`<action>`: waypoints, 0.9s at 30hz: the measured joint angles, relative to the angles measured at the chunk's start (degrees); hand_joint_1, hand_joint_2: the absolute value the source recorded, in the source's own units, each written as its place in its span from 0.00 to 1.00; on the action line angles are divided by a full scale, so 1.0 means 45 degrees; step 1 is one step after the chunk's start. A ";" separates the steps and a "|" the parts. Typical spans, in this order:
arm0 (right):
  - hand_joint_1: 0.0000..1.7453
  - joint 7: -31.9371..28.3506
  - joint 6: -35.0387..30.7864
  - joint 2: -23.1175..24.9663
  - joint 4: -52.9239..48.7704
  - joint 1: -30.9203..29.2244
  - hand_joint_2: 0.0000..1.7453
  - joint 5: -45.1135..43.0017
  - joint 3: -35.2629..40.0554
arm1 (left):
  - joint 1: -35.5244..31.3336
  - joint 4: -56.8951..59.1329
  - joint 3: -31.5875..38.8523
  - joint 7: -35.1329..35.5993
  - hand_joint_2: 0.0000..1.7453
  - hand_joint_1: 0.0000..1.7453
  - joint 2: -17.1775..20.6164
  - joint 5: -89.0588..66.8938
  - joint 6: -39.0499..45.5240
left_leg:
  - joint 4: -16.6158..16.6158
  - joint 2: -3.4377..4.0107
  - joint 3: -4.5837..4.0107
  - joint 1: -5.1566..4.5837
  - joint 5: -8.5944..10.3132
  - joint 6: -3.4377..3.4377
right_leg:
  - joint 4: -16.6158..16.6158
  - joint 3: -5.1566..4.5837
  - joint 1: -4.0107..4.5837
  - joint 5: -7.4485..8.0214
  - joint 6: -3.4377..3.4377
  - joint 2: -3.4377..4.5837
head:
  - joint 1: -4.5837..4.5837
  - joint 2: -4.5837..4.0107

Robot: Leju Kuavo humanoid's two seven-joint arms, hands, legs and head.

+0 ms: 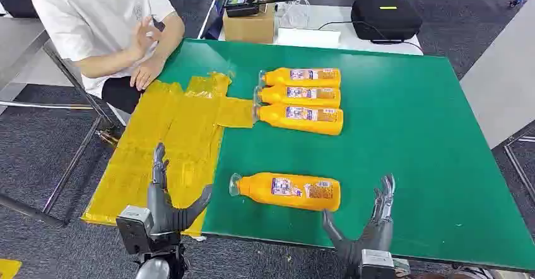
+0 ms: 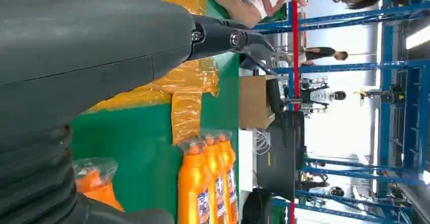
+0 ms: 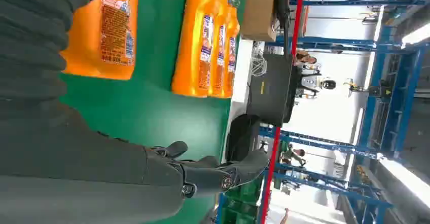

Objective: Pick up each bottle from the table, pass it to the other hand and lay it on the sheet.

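Orange lone bottle [image 1: 287,191] lies near the counter [image 1: 410,165] front edge, between both hands | left hand [image 1: 165,203] and right hand [image 1: 369,225]: fingers spread, empty | step: pick-up pending | next: grasp, hand over, lay on yellow sheet [image 1: 167,146].

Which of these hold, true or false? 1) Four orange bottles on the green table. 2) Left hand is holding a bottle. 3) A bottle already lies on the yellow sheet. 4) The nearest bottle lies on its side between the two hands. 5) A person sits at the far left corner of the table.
1) True: three orange bottles lie side by side, a fourth, the nearest bottle, lies alone on the green table.
2) False: the left hand is open, empty, over the yellow sheet.
3) False: all four lie on the green surface.
4) True: the right hand is also open.
5) True: a person.
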 measured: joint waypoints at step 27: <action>0.00 0.4244 0.2953 -0.2398 0.2073 -0.1929 1.00 0.5621 0.0413 | -0.0628 0.0073 -0.0690 0.0126 1.00 0.00 0.0000 0.0359 -0.0650 | 0.0002 0.0000 0.0004 -0.0002 0.0001 0.0001 | 0.0000 0.0005 -0.0001 0.0003 0.0002 0.0001 | 0.0000 0.0000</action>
